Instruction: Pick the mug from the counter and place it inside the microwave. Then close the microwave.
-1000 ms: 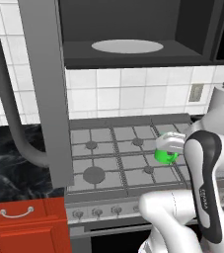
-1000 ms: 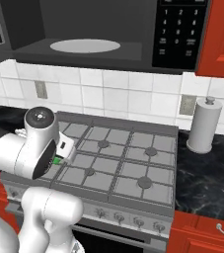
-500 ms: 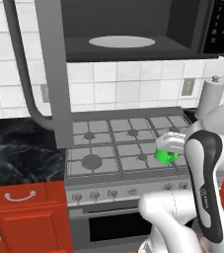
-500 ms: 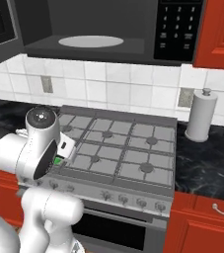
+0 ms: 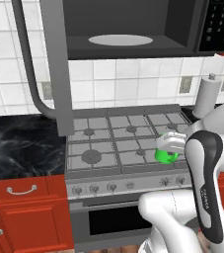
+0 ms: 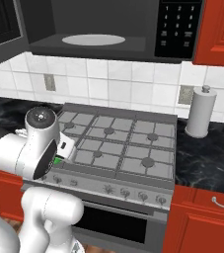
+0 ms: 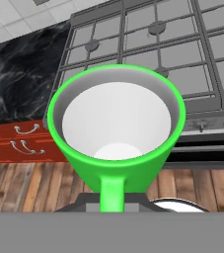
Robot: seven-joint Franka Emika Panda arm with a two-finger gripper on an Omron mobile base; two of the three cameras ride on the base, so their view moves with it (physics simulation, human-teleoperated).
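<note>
The small green mug (image 5: pixel 166 154) hangs just above the front right part of the stovetop, and my gripper (image 5: pixel 170 143) is shut on it. In the right base view the mug (image 6: pixel 57 159) peeks out behind my arm. The hand view looks straight into the mug (image 7: pixel 123 165), with its white inside and its handle running down to my gripper (image 7: pixel 112 198). The microwave (image 5: pixel 133 29) hangs over the stove. Its door (image 5: pixel 54 64) is swung open to the left and its pale turntable (image 5: pixel 121 40) is bare. The black veined counter (image 5: pixel 19 146) lies left of the stove.
A grey gas stovetop (image 5: pixel 123 141) lies under the microwave. A paper towel roll (image 6: pixel 201 111) stands on the counter (image 6: pixel 207 158) to its right. Red cabinets (image 5: pixel 19 212) sit below and another red cabinet (image 6: pixel 217 29) hangs at the upper right. A wooden floor (image 7: pixel 29 188) lies below.
The whole picture has shifted, so the base has moved: the stove and counter now sit slightly higher and farther off. The mug stays held the same way in my gripper.
</note>
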